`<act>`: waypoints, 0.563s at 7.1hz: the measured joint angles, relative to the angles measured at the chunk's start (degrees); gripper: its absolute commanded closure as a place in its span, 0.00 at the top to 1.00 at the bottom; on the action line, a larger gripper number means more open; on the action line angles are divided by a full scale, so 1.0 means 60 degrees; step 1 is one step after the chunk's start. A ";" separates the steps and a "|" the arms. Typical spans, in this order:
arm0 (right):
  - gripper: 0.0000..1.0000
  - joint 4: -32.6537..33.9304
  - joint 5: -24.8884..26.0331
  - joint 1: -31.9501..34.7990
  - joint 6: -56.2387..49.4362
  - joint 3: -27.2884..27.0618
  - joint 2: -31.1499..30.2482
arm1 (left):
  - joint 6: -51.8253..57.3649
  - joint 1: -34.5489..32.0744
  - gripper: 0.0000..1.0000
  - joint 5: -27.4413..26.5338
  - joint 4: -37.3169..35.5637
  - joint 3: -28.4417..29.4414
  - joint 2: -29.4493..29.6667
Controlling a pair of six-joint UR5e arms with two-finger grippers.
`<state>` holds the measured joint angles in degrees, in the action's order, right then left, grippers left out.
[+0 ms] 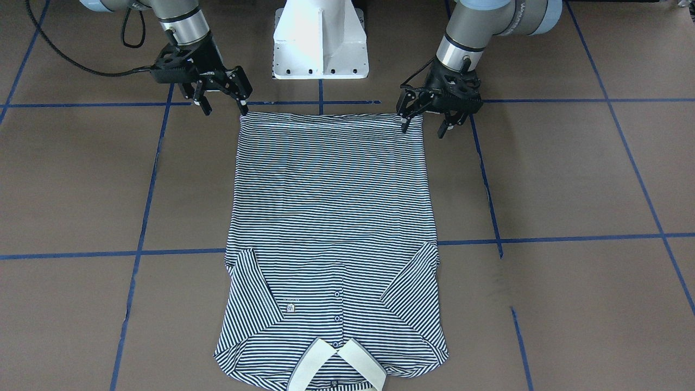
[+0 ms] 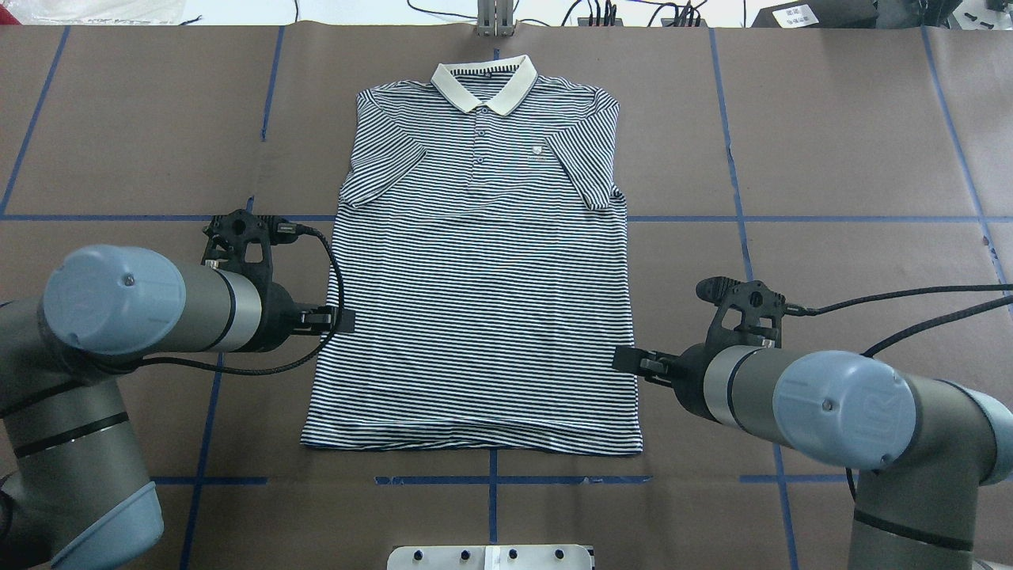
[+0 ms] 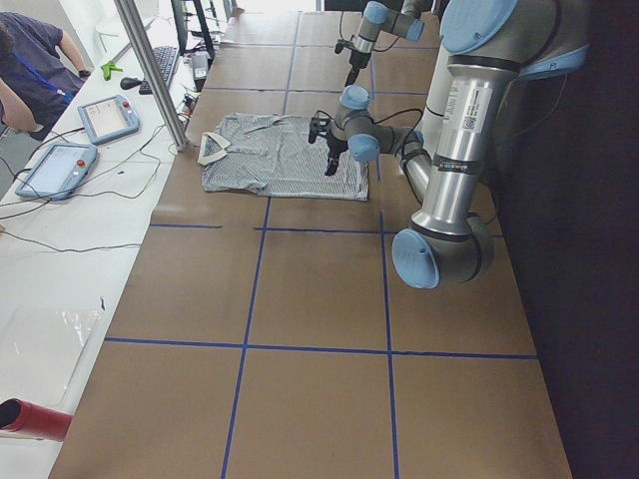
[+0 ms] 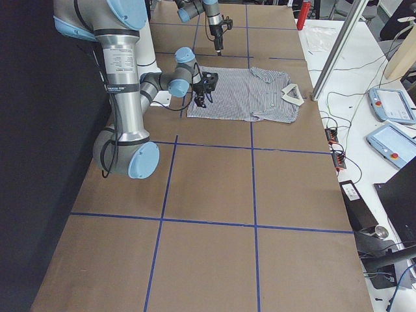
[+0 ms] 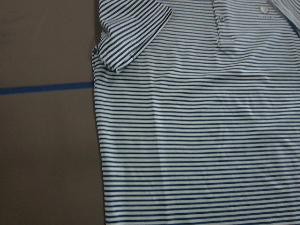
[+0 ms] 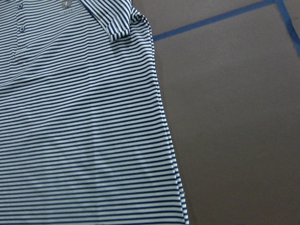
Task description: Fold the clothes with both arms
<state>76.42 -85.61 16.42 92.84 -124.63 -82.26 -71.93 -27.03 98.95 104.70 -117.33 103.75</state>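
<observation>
brown table (image 1: 570, 179), blue tape grid (image 1: 543, 239); white bench (image 3: 45, 264)

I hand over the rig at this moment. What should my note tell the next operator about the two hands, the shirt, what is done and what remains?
Left hand: open, holds nothing, at the hem corner on its side.
Right hand: open, holds nothing, at the other hem corner. Neither one touches the cloth.
Polo shirt: flat on the table, front up, collar away from the robot, hem toward it.
Done: both sleeves lie folded in over the front.
Left: the body is not yet folded. Probably next: grasp the hem corners and carry the hem toward the collar.
</observation>
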 measured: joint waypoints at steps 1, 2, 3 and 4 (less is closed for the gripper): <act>0.98 0.0005 0.0266 -0.0274 0.0110 -0.0021 -0.0049 | -0.0532 0.0394 0.48 -0.0196 -0.0016 0.0005 -0.0227; 0.98 0.0006 0.0359 -0.0371 0.0143 -0.0025 -0.0070 | -0.0782 0.0643 0.48 -0.0286 -0.0015 0.0009 -0.0504; 0.98 0.0007 0.0398 -0.0409 0.0153 -0.0029 -0.0081 | -0.0873 0.0836 0.48 -0.0319 -0.0012 0.0026 -0.0715; 0.98 0.0007 0.0415 -0.0430 0.0156 -0.0029 -0.0085 | -0.0907 0.1020 0.48 -0.0330 -0.0015 0.0055 -0.0843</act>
<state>76.46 -83.12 13.84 93.77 -124.80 -82.77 -77.37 -20.91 96.98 104.61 -117.00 98.69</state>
